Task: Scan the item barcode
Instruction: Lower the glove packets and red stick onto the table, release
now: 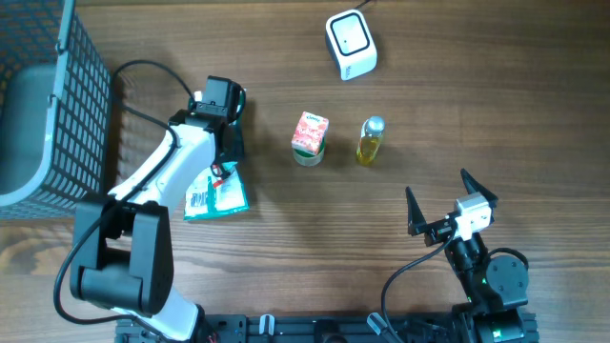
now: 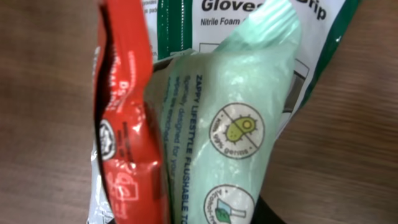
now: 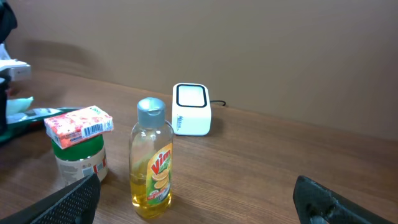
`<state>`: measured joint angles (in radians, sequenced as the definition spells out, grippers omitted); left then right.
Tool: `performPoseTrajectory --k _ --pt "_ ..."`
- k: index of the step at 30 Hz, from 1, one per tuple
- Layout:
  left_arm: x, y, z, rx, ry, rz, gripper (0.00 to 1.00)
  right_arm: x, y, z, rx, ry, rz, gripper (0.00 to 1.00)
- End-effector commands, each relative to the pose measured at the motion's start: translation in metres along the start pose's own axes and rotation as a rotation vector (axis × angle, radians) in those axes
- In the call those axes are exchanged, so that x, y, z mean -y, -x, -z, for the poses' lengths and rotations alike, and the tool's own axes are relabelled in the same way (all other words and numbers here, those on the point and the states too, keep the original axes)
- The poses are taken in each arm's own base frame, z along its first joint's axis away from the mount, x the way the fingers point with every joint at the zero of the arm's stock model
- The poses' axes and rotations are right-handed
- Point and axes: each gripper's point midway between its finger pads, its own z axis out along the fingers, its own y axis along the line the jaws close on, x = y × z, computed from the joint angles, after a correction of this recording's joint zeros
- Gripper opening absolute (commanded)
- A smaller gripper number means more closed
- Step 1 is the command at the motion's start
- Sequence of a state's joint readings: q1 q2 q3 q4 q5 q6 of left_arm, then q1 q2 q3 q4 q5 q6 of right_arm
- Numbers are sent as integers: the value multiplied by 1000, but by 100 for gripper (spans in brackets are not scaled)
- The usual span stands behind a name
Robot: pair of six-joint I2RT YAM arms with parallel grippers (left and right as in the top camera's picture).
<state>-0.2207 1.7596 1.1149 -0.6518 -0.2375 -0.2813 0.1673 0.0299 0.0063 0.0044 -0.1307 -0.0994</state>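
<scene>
My left gripper [image 1: 223, 170] reaches down onto a pile of packets [image 1: 215, 195] at the left of the table. In the left wrist view a red packet [image 2: 124, 143] and a mint-green wipes packet [image 2: 224, 137] stand between the jaws and fill the frame, above a flat green-and-white gloves pack [image 2: 249, 12]. They hide the fingers except a dark edge [image 2: 273, 213]. The white barcode scanner [image 1: 351, 44] [image 3: 191, 109] sits at the back. My right gripper [image 1: 452, 211] [image 3: 199, 200] stands open and empty near the front right.
A jar with a red carton on top [image 1: 310, 139] [image 3: 79, 146] and a yellow Vim bottle [image 1: 371, 141] [image 3: 152, 163] stand mid-table, between the arms. A grey wire basket [image 1: 81, 105] stands at the far left edge.
</scene>
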Motion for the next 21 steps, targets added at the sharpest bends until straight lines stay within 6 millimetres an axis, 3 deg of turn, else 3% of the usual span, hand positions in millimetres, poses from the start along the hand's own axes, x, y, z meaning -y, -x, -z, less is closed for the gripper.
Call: performPoseTrajectory --k 1,2,4,6,9,12,13,14,15,16,17,18,19,20,21 --pt "10 0 -1 8 -17 -59 32 1 1 0 4 -4 6 100" --pt "9 -1 -1 7 -17 -59 37 1 1 0 3 -4 6 100" --pt "9 -1 -1 7 -16 -79 58 1 1 0 4 -4 6 100" --pt "9 0 -1 9 -17 -98 67 1 1 0 4 -4 6 100" --pt "10 1 1 13 -18 -133 69 1 1 0 4 -4 6 100" --pt "9 5 10 32 -24 -128 55 1 1 0 4 -4 6 100" --pt "8 8 18 47 -29 -124 16 1 1 0 4 -4 6 100" --pt "7 10 25 59 -33 -122 4 1 1 0 3 -4 6 100" --pt "6 14 34 85 -41 -115 5 1 1 0 4 -4 6 100" --pt "5 17 39 100 -45 -111 39 1 1 0 4 -4 6 100" --pt "6 19 43 114 -50 -107 86 1 1 0 3 -4 6 100" --pt "7 20 45 119 -66 -105 81 1 1 0 4 -4 6 100" --pt "10 19 46 116 -83 -106 62 1 1 0 4 -4 6 100" --pt "13 17 46 106 -101 -108 52 1 1 0 4 -4 6 100" --pt "16 15 46 96 -120 -110 66 1 1 0 3 -4 6 100"
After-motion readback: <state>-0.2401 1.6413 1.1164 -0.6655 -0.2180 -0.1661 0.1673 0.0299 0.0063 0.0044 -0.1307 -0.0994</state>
